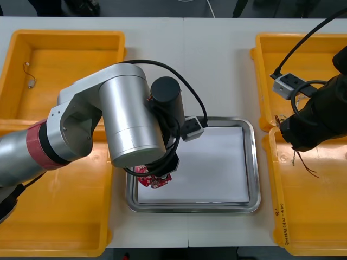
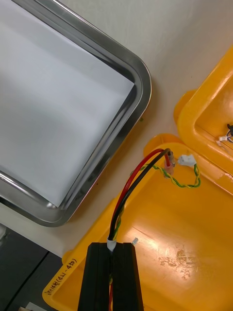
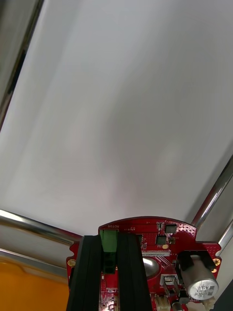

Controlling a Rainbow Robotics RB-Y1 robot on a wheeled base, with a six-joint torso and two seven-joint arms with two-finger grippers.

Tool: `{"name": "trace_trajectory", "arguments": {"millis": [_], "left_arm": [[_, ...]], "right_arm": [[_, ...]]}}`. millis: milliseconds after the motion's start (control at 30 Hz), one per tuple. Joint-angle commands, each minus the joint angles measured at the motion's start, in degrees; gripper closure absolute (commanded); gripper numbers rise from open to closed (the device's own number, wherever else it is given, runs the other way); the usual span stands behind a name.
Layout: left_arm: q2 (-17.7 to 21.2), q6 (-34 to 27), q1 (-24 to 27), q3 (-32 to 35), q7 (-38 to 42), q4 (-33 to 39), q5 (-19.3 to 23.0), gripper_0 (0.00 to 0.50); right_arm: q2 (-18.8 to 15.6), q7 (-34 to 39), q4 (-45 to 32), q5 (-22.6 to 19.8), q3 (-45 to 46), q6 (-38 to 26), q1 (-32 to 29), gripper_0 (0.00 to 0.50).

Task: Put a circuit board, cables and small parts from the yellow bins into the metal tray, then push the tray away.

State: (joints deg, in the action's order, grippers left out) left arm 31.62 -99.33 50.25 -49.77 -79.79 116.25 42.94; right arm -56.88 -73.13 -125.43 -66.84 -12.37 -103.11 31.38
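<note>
A round red circuit board [image 3: 165, 243] hangs from my left gripper [image 3: 109, 240], which is shut on the board's green connector. This happens low over the near left corner of the metal tray [image 1: 250, 162], white inside; the board [image 1: 154, 180] peeks out under the left arm. My right gripper [image 2: 112, 245] is shut on a red, black and yellow cable [image 2: 141, 180], held above the near right yellow bin [image 2: 184, 233]. The cable's white plug end [image 2: 186, 159] points toward the bin's corner. From the front, the cable [image 1: 304, 164] dangles below the right gripper [image 1: 294, 150].
Two yellow bins stand on each side. The far left bin [image 1: 59, 70] holds a small cable [image 1: 30, 76]; the near left bin [image 1: 54, 216] lies under the left arm. A small white connector [image 2: 227, 135] lies in the far right bin [image 2: 208, 116]. The tray's rim [image 2: 116, 141] lies close beside the right bins.
</note>
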Motion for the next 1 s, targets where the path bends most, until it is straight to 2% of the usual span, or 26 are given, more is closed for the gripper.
{"name": "trace_trajectory", "arguments": {"millis": [33, 533, 1000], "left_arm": [[-1.2, 1.6, 2.5, -2.5, 7.7, -0.2, -0.8, 0.500], [-1.1, 8.8, 2.6, -6.7, 9.1, -5.9, -2.2, 0.500], [0.6, 12.1, 2.6, -11.0, 9.9, -6.9, -2.8, 0.500]], "right_arm": [[-2.4, 0.5, -1.5, -0.1, -0.6, -0.8, 1.8, 0.500], [-2.4, 0.5, -1.5, 0.0, -0.6, -1.0, 1.8, 0.500], [-2.4, 0.5, -1.5, 0.3, -0.6, -1.0, 1.8, 0.500]]}}
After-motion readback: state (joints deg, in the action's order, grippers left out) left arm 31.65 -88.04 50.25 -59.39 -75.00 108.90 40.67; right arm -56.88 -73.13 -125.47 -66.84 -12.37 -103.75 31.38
